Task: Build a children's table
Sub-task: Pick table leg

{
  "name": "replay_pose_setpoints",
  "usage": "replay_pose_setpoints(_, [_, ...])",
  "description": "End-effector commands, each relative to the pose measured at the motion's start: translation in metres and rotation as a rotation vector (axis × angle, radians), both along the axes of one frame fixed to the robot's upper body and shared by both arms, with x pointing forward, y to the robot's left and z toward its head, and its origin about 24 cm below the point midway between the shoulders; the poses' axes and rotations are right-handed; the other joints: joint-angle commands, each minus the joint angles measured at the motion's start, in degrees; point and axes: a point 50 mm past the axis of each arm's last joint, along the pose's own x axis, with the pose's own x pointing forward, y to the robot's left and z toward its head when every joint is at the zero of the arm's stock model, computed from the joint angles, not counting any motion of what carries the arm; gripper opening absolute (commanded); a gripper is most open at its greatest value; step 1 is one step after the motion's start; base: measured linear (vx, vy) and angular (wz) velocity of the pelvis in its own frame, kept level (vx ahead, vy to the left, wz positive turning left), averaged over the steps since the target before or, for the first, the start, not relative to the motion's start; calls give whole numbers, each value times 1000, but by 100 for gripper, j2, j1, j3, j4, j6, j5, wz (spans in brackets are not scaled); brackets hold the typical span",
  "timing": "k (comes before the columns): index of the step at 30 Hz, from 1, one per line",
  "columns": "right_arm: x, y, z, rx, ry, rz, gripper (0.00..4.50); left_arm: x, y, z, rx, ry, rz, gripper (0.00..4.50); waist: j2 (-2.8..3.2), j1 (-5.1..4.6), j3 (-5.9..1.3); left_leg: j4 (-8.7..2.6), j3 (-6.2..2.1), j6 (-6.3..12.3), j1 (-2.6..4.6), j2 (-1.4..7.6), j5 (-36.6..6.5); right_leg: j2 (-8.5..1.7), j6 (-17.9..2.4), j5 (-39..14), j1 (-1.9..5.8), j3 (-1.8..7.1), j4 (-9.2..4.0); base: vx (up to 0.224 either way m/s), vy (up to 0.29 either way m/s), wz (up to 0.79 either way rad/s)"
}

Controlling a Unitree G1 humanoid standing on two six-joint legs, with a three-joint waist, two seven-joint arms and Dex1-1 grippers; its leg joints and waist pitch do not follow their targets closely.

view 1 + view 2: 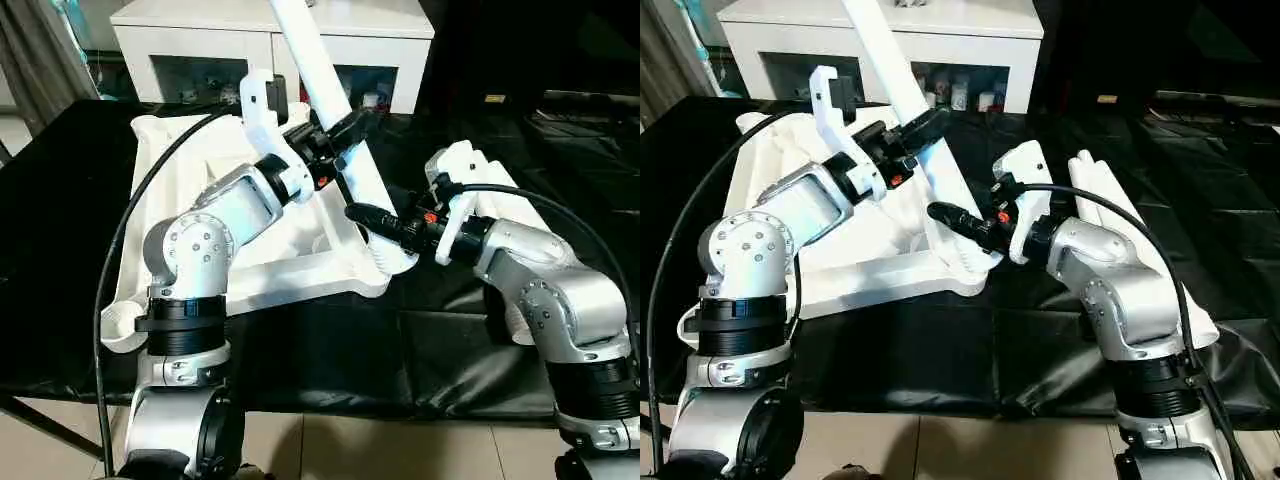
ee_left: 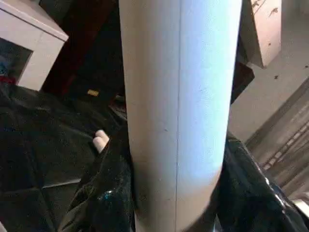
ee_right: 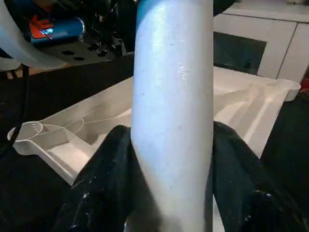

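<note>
Both claws clamp one leg [image 1: 335,120], w/ the left gripper [image 1: 345,130] closed on it mid-shaft and the right gripper [image 1: 375,222] closed on it lower, just above the flared end. That end is in the air near a corner of the upturned table top [image 1: 200,160], w/ the two grips prob. there to steady the tilt. Leg not seated. Spare legs [image 1: 1120,215] lie beyond the right claw.

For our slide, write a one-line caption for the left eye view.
Both hands, left hand and right hand, grip a tilted white leg in the air near a corner of the upturned tabletop.
</note>
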Motion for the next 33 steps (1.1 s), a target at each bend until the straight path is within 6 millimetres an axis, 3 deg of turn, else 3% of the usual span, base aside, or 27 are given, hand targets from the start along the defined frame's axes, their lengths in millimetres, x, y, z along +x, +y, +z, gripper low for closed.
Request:
replay_pose_setpoints(1, [-1,5,-1,2,5,28,258,-9,-9,8,8,-63,-91,186,-17,-20,-408,-424,-59,102,148,186,-748,-158,-1341,-77,284,98,-375,0,0,0])
replay_pose_setpoints(4, [-1,4,-1,16,12,41,260,-15,-10,9,34,-100,-145,186,-10,-13,-411,-425,-61,106,151,189,-725,-162,-1350,-94,280,97,-368,0,0,0])
replay_pose_setpoints(9, [-3,2,2,37,17,71,307,-23,-9,10,128,-188,-236,185,-3,-30,-400,-447,-57,64,158,195,-836,-149,-1315,-216,268,100,-370,0,0,0])
replay_pose_setpoints(11, [-3,-1,3,48,62,89,335,-25,-7,10,196,-250,-277,185,-33,-38,-396,-453,-55,69,161,192,-825,-147,-1290,-267,271,101,-386,0,0,0])
replay_pose_setpoints(12, [-3,-1,3,51,77,93,339,-26,-7,10,208,-260,-284,185,-13,-39,-397,-453,-57,57,164,192,-789,-143,-1292,-234,270,102,-371,0,0,0])
replay_pose_setpoints(14, [-4,-4,4,42,120,134,340,-29,-5,12,234,-302,-332,185,-39,-42,-400,-443,-48,39,169,186,-759,-140,-1308,-185,275,101,-368,0,0,0])
replay_pose_setpoints(23, [-20,-14,7,12,251,353,340,-30,4,16,302,-387,-438,184,-34,-20,-411,-418,-37,115,164,193,-621,-161,-1430,-33,286,104,-330,0,0,0])
replay_pose_setpoints(33, [-20,-9,1,0,289,381,340,-39,-4,17,267,-424,-548,184,-47,-6,-422,-405,-29,113,159,193,-544,-173,-1546,3,289,102,-313,0,0,0])
